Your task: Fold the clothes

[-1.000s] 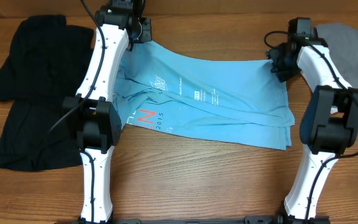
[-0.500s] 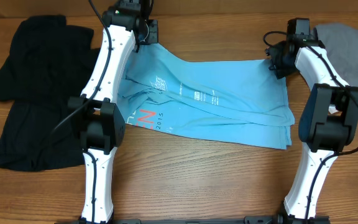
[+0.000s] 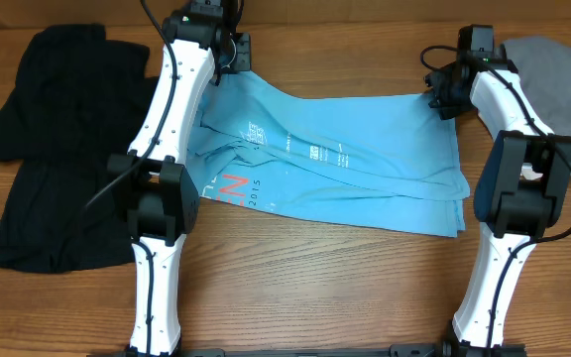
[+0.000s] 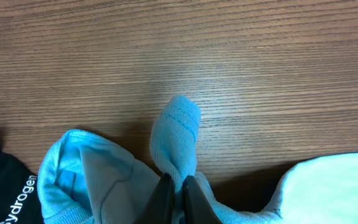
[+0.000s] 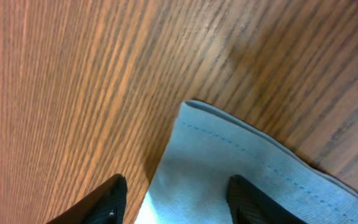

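The clothes, one light blue T-shirt (image 3: pixel 355 164) with small white print, lie partly folded and rumpled across the middle of the wooden table. My left gripper (image 3: pixel 228 52) is at the shirt's far left corner. In the left wrist view it (image 4: pixel 178 188) is shut on a pinched fold of blue fabric (image 4: pixel 178 134) that stands up above the jaws. My right gripper (image 3: pixel 444 99) is at the shirt's far right corner. In the right wrist view it (image 5: pixel 179 194) is open, its two fingers astride the flat hemmed corner (image 5: pixel 229 155).
A black garment (image 3: pixel 57 149) is spread over the table's left side; its white-lettered edge (image 4: pixel 2 196) shows close beside the left gripper. A grey garment (image 3: pixel 553 79) lies at the far right, just behind the right arm. Bare wood (image 3: pixel 315 288) runs along the front.
The left gripper has carried the shirt's left corner a little to the right, then held still. The right gripper has hardly shifted at its corner.
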Controlling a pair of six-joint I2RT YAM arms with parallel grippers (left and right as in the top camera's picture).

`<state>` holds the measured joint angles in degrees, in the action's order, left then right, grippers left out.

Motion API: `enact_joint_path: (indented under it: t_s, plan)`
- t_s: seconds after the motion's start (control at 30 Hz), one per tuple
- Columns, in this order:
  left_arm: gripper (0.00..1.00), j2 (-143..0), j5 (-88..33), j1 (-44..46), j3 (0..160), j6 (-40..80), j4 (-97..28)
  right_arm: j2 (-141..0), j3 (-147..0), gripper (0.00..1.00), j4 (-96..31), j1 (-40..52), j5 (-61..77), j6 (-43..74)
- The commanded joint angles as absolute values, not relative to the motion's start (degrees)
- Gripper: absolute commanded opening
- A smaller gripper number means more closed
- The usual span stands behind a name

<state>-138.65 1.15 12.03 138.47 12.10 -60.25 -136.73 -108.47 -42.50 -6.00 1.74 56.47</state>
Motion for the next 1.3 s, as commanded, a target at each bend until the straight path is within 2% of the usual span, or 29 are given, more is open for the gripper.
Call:
enact_joint_path:
  t_s: [0.0, 0.13, 0.47, 0.57, 0.7, 0.77, 0.97, 1.07, 1.1, 1.17, 1.2, 1.27]
  plan:
    - [0.04, -138.21, 1.67, 12.32, 139.00, 12.93, -60.58, -147.11, -104.20, 0.63, -47.44, -6.02, 2.48, 55.29]
    - [0.04, -138.21, 1.65, 12.47, 139.00, 12.93, -61.56, -147.81, -104.22, 0.71, -54.59, -6.09, 2.72, 53.43]
    - [0.04, -138.21, 1.65, 12.47, 139.00, 12.93, -63.24, -147.81, -104.22, 0.70, -64.29, -6.09, 2.55, 49.06]
    - [0.04, -138.21, 1.65, 12.47, 139.00, 12.91, -63.22, -147.81, -104.22, 0.62, -62.65, -6.09, 2.66, 49.06]
    - [0.04, -138.21, 1.69, 12.47, 139.00, 12.91, -63.22, -147.81, -104.22, 0.41, -59.81, -6.09, 2.66, 49.08]
    - [0.04, -138.21, 1.69, 12.45, 139.00, 12.88, -63.22, -147.81, -104.22, 0.36, -58.98, -6.09, 2.66, 49.08]
    - [0.04, -138.21, 1.69, 12.45, 139.00, 12.91, -63.18, -147.81, -104.22, 0.34, -58.87, -6.09, 2.00, 48.99]
    - [0.04, -138.21, 1.69, 12.45, 139.00, 12.91, -63.18, -147.81, -104.22, 0.28, -58.83, -6.09, 1.39, 48.97]
    - [0.04, -138.21, 1.69, 12.45, 139.00, 12.91, -63.18, -147.81, -104.22, 0.28, -58.81, -6.09, 1.39, 48.99]
    - [0.04, -138.21, 1.69, 12.45, 139.00, 12.91, -63.18, -147.81, -104.27, 0.41, -58.81, -6.11, 1.39, 49.01]
    - [0.04, -138.21, 1.69, 12.45, 139.00, 12.88, -63.18, -147.81, -104.33, 0.54, -58.81, -6.13, 1.39, 49.01]
    - [0.04, -138.21, 1.67, 12.45, 139.00, 12.91, -63.20, -147.81, -104.33, 0.66, -58.57, -6.13, 1.37, 49.01]
